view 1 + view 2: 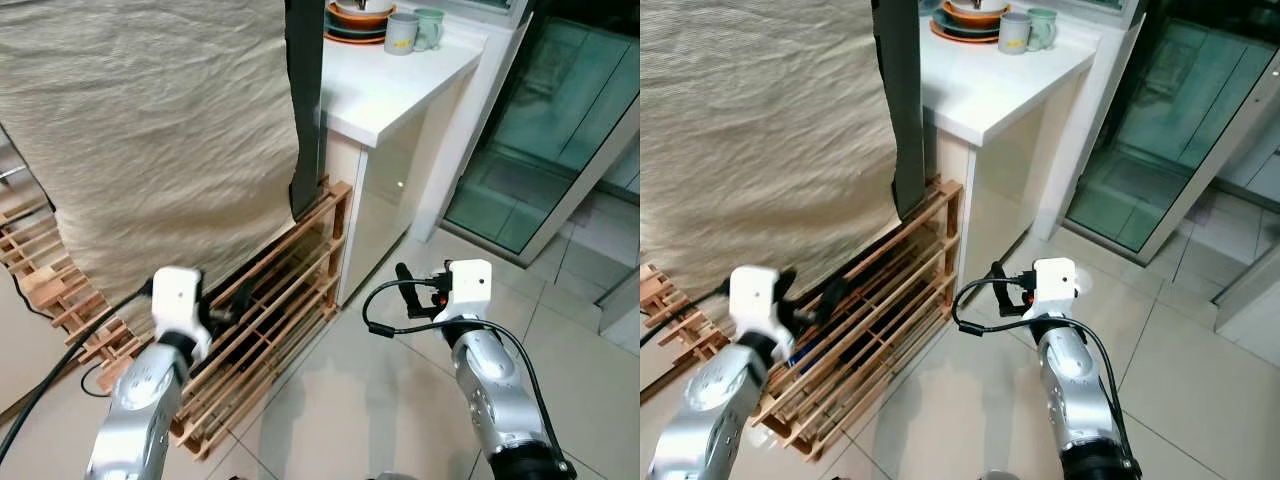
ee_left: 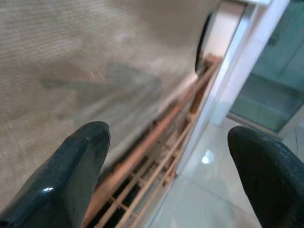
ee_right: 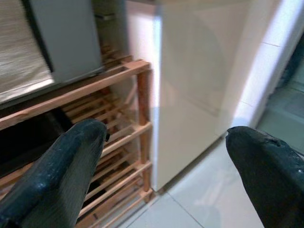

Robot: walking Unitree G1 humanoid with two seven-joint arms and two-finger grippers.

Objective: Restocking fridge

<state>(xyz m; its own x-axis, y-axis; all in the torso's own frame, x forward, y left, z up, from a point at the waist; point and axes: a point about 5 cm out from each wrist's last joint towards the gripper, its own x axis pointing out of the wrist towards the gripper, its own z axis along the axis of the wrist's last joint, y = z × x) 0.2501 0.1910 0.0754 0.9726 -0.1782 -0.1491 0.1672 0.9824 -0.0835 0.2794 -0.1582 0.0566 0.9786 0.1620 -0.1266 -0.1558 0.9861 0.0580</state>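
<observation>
Both tools, left (image 2: 166,175) and right (image 3: 164,175), were held open and empty above the tiled floor (image 1: 380,400). Beyond them, a wooden rack (image 1: 280,300) was seen under beige cloth (image 1: 150,130). Mugs (image 1: 412,30) stood at the white surface's (image 1: 390,85) far edge; no fridge could be identified.

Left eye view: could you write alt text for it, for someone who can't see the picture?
Two silver robot arms reach forward over a tiled floor, the left gripper by a low wooden rack and the right gripper near a white counter. A large beige cloth hangs over the rack. Mugs and stacked dishes sit on the counter, with a glass door beyond.
</observation>
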